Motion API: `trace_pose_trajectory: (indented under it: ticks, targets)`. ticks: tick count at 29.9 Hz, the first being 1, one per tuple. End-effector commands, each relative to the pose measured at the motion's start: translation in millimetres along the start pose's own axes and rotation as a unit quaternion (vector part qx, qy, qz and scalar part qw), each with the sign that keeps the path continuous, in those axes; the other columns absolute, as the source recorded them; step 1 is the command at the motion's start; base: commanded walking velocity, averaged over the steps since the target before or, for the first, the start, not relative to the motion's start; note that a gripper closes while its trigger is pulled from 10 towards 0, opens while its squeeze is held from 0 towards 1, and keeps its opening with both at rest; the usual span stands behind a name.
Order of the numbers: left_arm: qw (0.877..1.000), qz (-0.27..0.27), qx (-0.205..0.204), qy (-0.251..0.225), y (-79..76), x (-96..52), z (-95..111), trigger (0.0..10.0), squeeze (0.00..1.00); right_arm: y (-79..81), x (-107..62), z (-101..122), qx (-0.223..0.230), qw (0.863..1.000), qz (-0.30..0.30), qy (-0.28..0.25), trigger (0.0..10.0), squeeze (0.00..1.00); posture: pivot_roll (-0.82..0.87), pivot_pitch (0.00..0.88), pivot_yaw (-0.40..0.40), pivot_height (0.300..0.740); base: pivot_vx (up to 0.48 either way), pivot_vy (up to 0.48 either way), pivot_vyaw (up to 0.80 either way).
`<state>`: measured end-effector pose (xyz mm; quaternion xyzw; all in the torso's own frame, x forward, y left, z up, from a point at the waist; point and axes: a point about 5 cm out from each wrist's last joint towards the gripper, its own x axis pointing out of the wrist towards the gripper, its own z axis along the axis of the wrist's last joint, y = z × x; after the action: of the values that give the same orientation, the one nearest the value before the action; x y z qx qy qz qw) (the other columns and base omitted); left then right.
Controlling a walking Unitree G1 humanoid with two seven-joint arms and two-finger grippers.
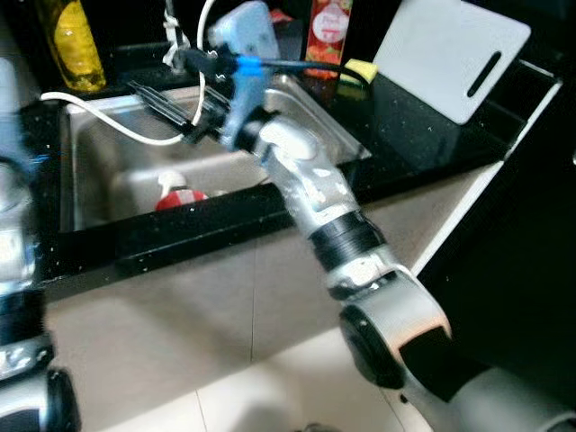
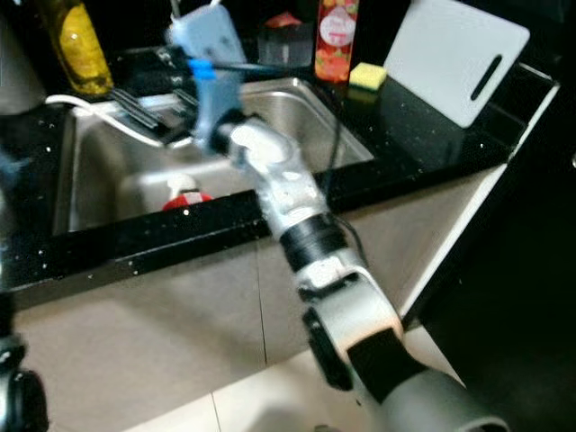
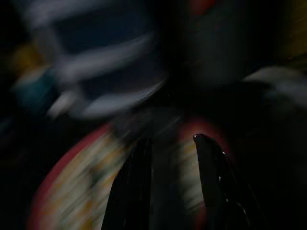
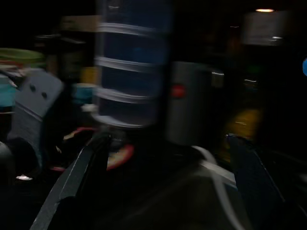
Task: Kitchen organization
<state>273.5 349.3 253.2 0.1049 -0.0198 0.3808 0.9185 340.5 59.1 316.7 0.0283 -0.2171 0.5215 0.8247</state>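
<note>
Left eye view: black speckled tabletop [image 1: 423, 144] around a steel sink [image 1: 99, 171], pale cabinet fronts below, light floor tiles at the bottom. White cutting board [image 1: 454, 54] leaning at the back right corner, slot handle toward the right. Red bottle [image 1: 328, 36] upright behind the sink, yellow sponge [image 1: 360, 70] just beside it on the tabletop. Yellow bottle [image 1: 74, 45] at the back left. White hose [image 1: 117, 121] draped from the left rim into the basin. Red-and-white item [image 1: 180, 193] lying on the sink floor near the front wall; too blurred to name.

Right arm stretched over the sink's front edge, right hand [image 1: 166, 103] above the basin near the back rim, its 2 black fingers spread apart, nothing between them. Right wrist view: same fingers wide apart, a tall blue ribbed container [image 4: 132, 62] ahead, scene dark.

Left arm low at the left edge, beside the tabletop front. Left wrist view: left hand [image 3: 172, 158] with 2 fingers parted over a blurred round shape with a red rim [image 3: 72, 191]; cannot tell what it is.
</note>
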Motion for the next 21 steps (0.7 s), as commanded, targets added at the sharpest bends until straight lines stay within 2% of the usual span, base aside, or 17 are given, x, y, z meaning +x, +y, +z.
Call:
trace_pose_trajectory:
  ticks: [1,2,3,6,11,12,14,15,16,17,18,20,21]
  targets:
    - [1.0,0.021,0.008,0.022,11.5,-3.5,-5,10.0,0.0,6.1,6.1,-1,0.016,1.0,0.021,0.006,10.0,0.0,0.3,0.02,-0.082,0.74,0.0,0.0,0.0]
    - [0.998,0.037,0.014,0.041,20.5,-7.9,-14,10.0,0.0,13.3,10.9,-1,0.027,0.999,0.04,0.008,10.0,0.0,0.3,0.038,-0.082,0.74,0.0,0.0,0.0]
    - [0.998,0.037,0.014,0.041,20.5,-7.9,-14,10.0,0.0,13.3,10.9,-1,0.027,0.999,0.04,0.008,10.0,0.0,0.3,0.038,-0.082,0.74,0.0,0.0,0.0]
    - [0.993,0.083,0.031,0.082,48.8,-15.5,-31,10.0,0.0,23.9,16.2,-1,0.045,0.997,0.064,0.004,10.0,0.0,0.31,0.057,-0.088,0.74,0.0,0.0,0.0]
    - [0.992,0.066,0.05,0.092,54.9,-17.8,-32,10.0,0.0,18.9,13.1,-2,0.052,0.997,0.053,-0.002,10.0,0.0,0.32,0.062,-0.078,0.74,0.0,0.0,0.0]
    - [0.993,0.059,0.063,0.082,54.1,-18.1,-28,10.0,0.0,16.1,11.7,-2,0.051,0.998,0.047,-0.004,10.0,0.0,0.32,0.062,-0.078,0.74,0.0,0.0,0.0]
    - [0.99,0.07,0.124,0.011,54.8,-20.1,-7,10.0,0.0,9.6,9.3,2,0.046,0.998,0.033,-0.013,10.0,0.0,0.31,0.061,-0.073,0.74,0.0,0.0,0.0]
    - [0.989,0.069,0.132,-0.025,52.8,-22.6,4,10.0,0.0,6.5,7.9,4,0.044,0.999,0.025,-0.017,10.0,0.0,0.31,0.058,-0.068,0.74,0.0,0.0,0.0]
    - [0.988,0.067,0.133,-0.046,51.3,-24.6,10,10.0,0.0,4.6,7.0,5,0.044,0.999,0.02,-0.019,10.0,0.0,0.31,0.058,-0.068,0.74,0.0,0.0,0.0]
    - [0.992,0.032,0.098,-0.077,40.9,-30.7,23,10.0,0.0,-7.8,0.8,7,0.048,0.998,-0.033,-0.025,10.0,0.0,0.31,0.054,-0.065,0.74,0.0,0.0,0.0]
    - [0.992,0.02,0.089,-0.085,37.3,-32.8,27,10.0,0.0,-13.0,-1.9,7,0.051,0.997,-0.056,-0.027,10.0,0.0,0.31,0.054,-0.065,0.74,0.0,0.0,0.0]
    - [0.992,0.02,0.089,-0.085,37.3,-32.8,27,10.0,0.0,-13.0,-1.9,7,0.051,0.997,-0.056,-0.027,10.0,0.0,0.31,0.054,-0.065,0.74,0.0,0.0,0.0]
    - [0.992,-0.002,0.076,-0.1,30.0,-35.5,34,10.0,0.0,-21.9,-6.4,7,0.062,0.993,-0.092,-0.03,10.0,0.0,0.31,0.054,-0.066,0.74,0.0,0.0,0.0]
